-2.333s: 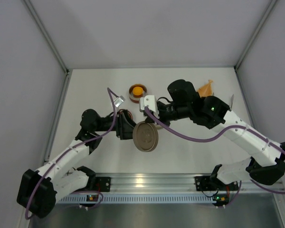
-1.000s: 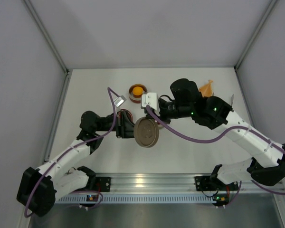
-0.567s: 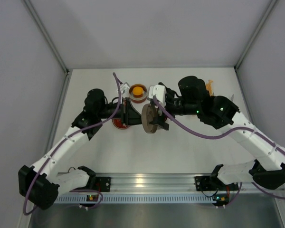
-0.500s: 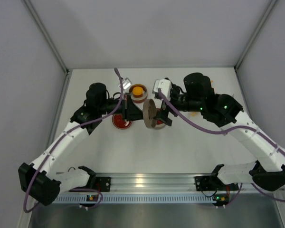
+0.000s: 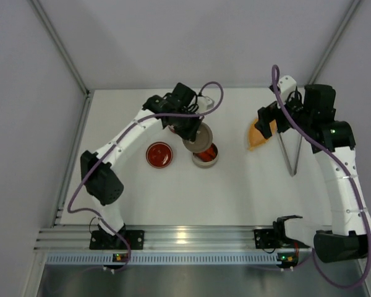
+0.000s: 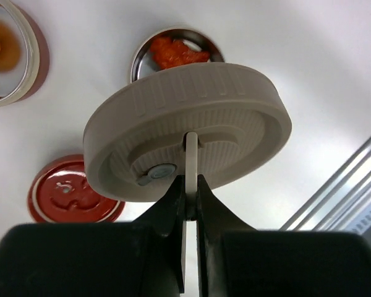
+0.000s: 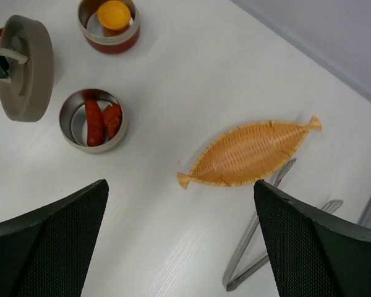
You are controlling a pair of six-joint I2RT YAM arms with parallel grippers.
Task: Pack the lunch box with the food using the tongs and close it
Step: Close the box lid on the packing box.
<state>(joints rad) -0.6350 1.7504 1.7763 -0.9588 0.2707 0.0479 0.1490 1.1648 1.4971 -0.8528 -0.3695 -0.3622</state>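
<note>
Showing two tins (image 7: 63, 120) (image 7: 111, 44); grey lid (image 7: 26, 68); red lid (image 5: 159, 154); one tongs (image 5: 294, 170); one dish (image 7: 250, 154)

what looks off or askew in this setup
The grey lid hangs tilted in the left end effector, pinched by its thin handle partly over the open tin, not seated. The tongs lie flat, tips against the woven dish. Nothing looks spilled.
</note>
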